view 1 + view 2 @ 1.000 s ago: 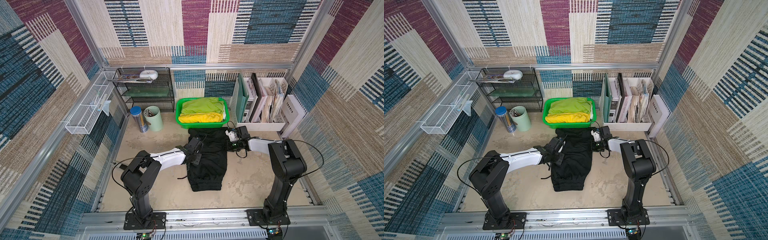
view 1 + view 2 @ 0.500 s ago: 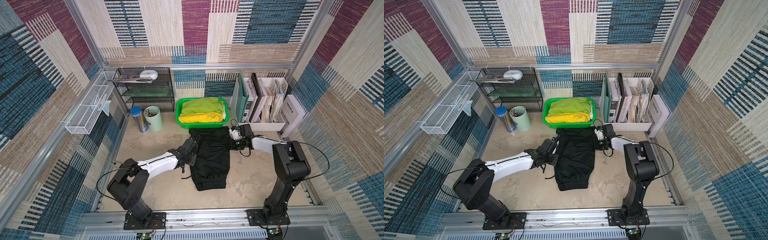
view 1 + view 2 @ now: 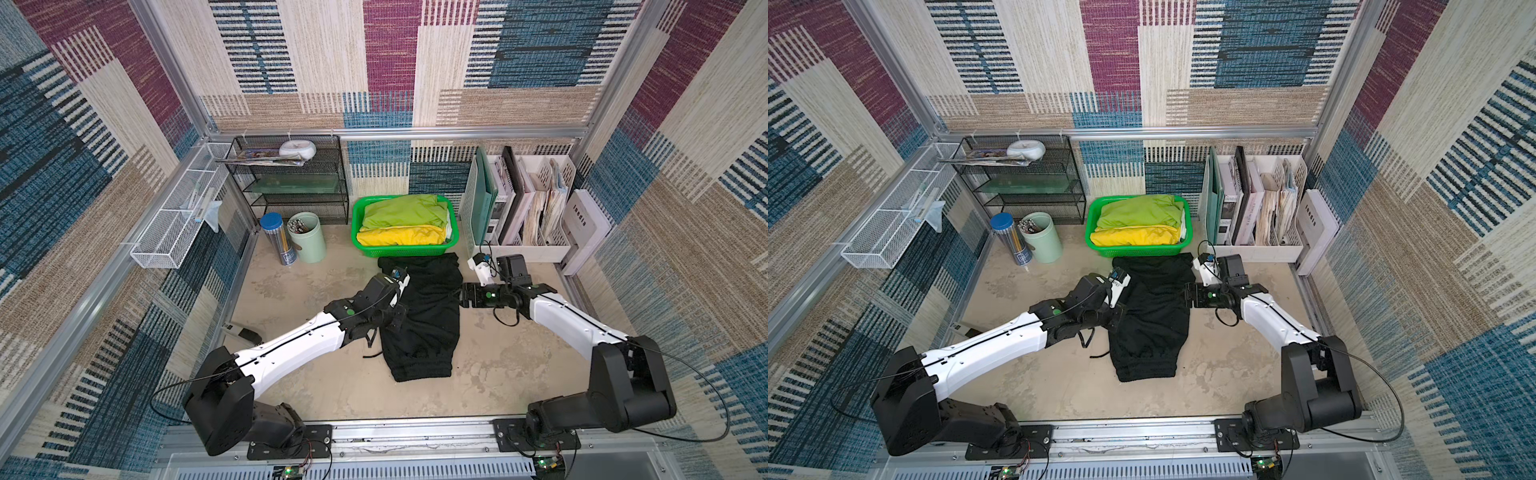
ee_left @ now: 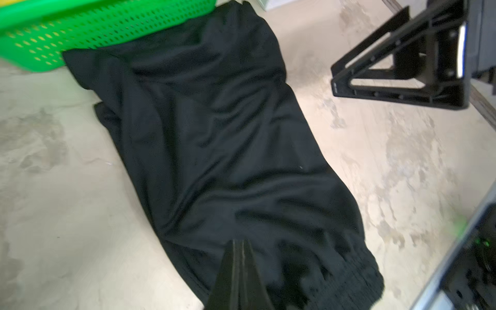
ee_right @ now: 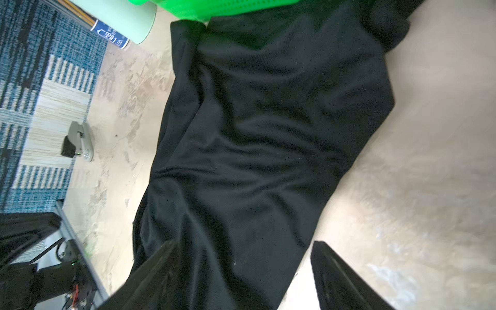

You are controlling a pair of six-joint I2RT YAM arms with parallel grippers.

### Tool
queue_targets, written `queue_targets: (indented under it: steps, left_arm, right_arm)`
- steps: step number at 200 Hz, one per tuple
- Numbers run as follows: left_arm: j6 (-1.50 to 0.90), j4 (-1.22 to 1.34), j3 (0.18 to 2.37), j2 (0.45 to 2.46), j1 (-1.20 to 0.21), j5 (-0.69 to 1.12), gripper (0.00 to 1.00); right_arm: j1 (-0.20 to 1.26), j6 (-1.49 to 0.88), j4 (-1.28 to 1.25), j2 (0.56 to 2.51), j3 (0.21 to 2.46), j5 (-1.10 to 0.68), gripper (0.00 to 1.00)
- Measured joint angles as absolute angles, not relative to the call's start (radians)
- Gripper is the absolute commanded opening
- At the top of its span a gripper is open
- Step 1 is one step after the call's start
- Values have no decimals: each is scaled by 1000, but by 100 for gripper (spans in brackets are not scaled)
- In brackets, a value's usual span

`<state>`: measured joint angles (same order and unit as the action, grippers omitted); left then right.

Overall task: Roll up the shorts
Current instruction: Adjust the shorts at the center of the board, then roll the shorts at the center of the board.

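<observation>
While the shorts [image 3: 419,320] lay as one long, narrow strip on the tabletop [image 3: 324,291], no part of them was rolled yet, so the job looked to be at its setting-up stage. Their far end touched the green basket [image 3: 405,250], and the gathered waistband [image 3: 422,372] lay at the near end, towards the arm bases. The strip seemed to be the two legs laid one over the other, which would give a roll of even width. A loose drawstring [image 3: 372,355] trailed onto the tabletop on the left arm's side.

The left pincer [image 4: 239,243] was shut tight, fingers pressed flat together, with the tips held up over the cloth towards the waistband end. Whether a pinch of fabric sat between them I could not tell, black lying on black. Raised over that edge, it had probably served to pin the cloth or tug it straight. The right pincer [image 5: 244,243] stood wide open and held nothing, its jaws astride the opposite edge of the strip, nearer the basket end, likely placed to take or smooth that side. The soft mesh looked wrinkled and slippery, so a roll would want both edges kept level, or it would come out skewed
</observation>
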<state>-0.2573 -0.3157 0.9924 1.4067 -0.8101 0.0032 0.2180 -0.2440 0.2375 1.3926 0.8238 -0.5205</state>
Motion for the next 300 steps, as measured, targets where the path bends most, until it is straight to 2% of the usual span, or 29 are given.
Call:
queue_targets:
  steps: [59,125,193,300]
  left_arm:
    - [-379,-315,805,1381,-907,34,0]
    - [-464,-234,759,1496,-911,52,0]
    - [-494,-152,681,1520,-909,46,0]
    - [-539,87,619,1581,-908,57,0]
  right_arm:
    - [270,-428,225,1187,551,-603,100]
    - [355,-626,103,1135,345,-656,99]
    - [408,-751,-181,1200,243,-762,100]
    - [466,-862,-479,1383,216,-830,92]
